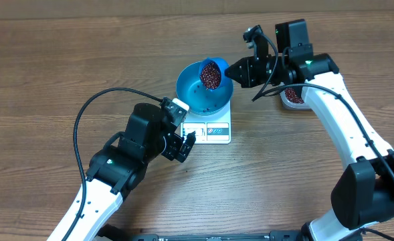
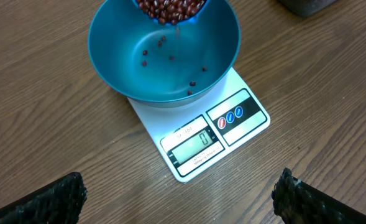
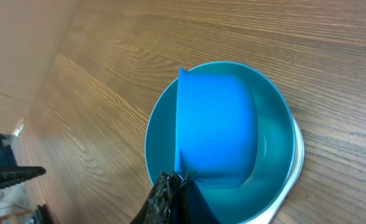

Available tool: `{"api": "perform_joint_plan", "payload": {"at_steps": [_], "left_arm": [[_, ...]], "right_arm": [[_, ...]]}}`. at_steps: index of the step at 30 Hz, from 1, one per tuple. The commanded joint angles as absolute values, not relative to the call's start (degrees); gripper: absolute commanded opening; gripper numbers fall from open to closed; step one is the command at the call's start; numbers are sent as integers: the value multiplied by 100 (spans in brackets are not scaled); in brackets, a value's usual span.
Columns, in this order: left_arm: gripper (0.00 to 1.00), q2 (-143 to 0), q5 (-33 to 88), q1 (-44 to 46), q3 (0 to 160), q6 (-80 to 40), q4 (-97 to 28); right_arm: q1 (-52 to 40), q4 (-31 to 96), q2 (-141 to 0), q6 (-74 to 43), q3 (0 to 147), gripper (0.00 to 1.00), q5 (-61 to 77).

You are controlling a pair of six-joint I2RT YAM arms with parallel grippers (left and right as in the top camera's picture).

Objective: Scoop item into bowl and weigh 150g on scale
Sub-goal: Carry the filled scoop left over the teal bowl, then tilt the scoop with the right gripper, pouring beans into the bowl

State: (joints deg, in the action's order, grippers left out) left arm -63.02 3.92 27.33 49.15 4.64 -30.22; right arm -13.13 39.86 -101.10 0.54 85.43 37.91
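Wood table [image 1: 63, 53], overhead: bowl [image 1: 186, 90] sits on scale [image 1: 213, 130], mid-table. R gripper [image 1: 233, 70] is clamped on the scoop [image 1: 223, 65] handle. Scoop is tipped over bowl's far rim, loaded w/ beans [image 1: 211, 75]. Tub [image 1: 293, 96] w/ more beans sits behind R arm. L gripper [image 1: 185, 144] has jaws apart, holds nothing, parked just beside scale's display corner.

L wrist: only a few beans on bowl floor, some mid-air under scoop lip. Display [image 2: 195, 146] looks approx zero, so imo nearly the whole target is left. L fingers [image 2: 46, 199] sit wide apart at frame bottom, clear of scale.

R wrist: scoop underside [image 3: 217, 124] covers most of bowl [image 3: 276, 143], lip inside rim. Jaws are together on the handle at frame bottom, grip looks firm.

Doing this pour well:
- Slow wrist roll, no dump.
- Lip low and inside rim so beans don't bounce out.
- Scoop must not touch bowl, or the reading goes off.
- L gripper stays off the platform, w/ display in its cam.
- One scoop prob falls short, so expect refills from the tub.
- Near target, trickle a few beans at a time. Overshoot is the main risk.
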Motion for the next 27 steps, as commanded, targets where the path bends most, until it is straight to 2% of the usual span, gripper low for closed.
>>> {"api": "perform_joint_plan", "payload": {"at_steps": [1,27], "left_arm": [[99,-6331,454,2703,4895,510,-2995],[100,-6331,454,2703,4895,510,-2995]], "right_arm": [[-1415,3903,-9977,493,8560,4,3688],[-1431,3518,-9992,2569,8558,4,3669]]}}
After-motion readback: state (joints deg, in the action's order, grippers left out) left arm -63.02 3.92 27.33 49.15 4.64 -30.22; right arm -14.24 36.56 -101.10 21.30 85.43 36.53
